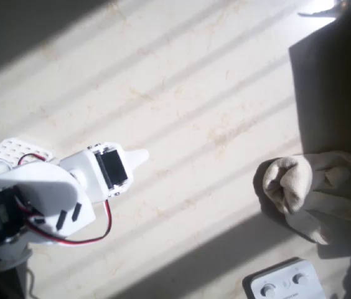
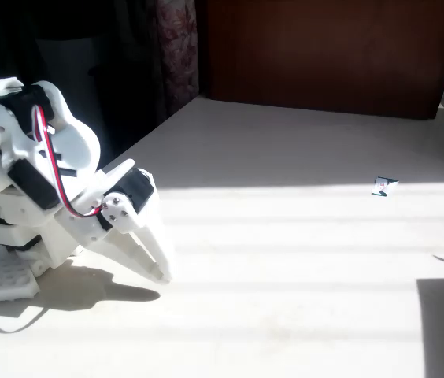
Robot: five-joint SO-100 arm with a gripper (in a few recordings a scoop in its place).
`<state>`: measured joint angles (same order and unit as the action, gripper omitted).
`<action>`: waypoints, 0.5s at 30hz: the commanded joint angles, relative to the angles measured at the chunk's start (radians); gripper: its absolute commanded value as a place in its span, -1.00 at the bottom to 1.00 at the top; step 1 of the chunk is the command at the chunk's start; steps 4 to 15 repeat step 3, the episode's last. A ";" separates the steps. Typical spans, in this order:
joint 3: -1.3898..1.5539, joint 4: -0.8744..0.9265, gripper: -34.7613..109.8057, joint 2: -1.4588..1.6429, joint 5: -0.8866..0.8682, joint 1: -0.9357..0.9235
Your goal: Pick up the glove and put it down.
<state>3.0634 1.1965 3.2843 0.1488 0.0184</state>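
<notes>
Glove (image 1: 306, 190) lying on counter (image 1: 194, 93) at right of overhead view, bunched, cream fabric, stubby fingers splayed toward right edge, part in sun and part in shadow. Sits across edge of dark shadow (image 1: 334, 87). White box with round buttons (image 1: 284, 283) just below it, near but apart.

Gripper (image 2: 155, 264) folded down by arm base at left of fixed view, tip low over counter, well apart from glove. Holding nothing. Jaws look closed or nearly so, fingers lying together with no gap seen; in overhead view just a pointed white tip (image 1: 139, 157) past the wrist servo. Red wire looping along arm.

Small green-and-white tag (image 2: 382, 187) alone on counter at right of fixed view, separate from anything else there; cannot tell whether attached to glove.

Handling, judged: light, soft, floppy, no fragility. Will sag and drape once lifted, fingers dangling. Fabric grippy enough, slip unlikely if pinch gets real bulk. Thin single layer would slide out or bunch away. Best hold: the puffed, folded hump at glove's left side in overhead view, thickest part and facing the arm. Avoid stubby finger tips: too thin, likely to pull loose. Needs jaws opened wide first, pressed down into fabric before closing. Long reach across counter required. Watch the button box on approach.
</notes>
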 commanded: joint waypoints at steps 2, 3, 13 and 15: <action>-0.046 0.003 -0.52 0.006 0.003 -0.014; -0.046 0.003 -0.52 0.006 0.003 -0.014; -0.046 0.003 -0.52 0.006 0.003 -0.014; -0.046 0.003 -0.52 0.006 0.003 -0.014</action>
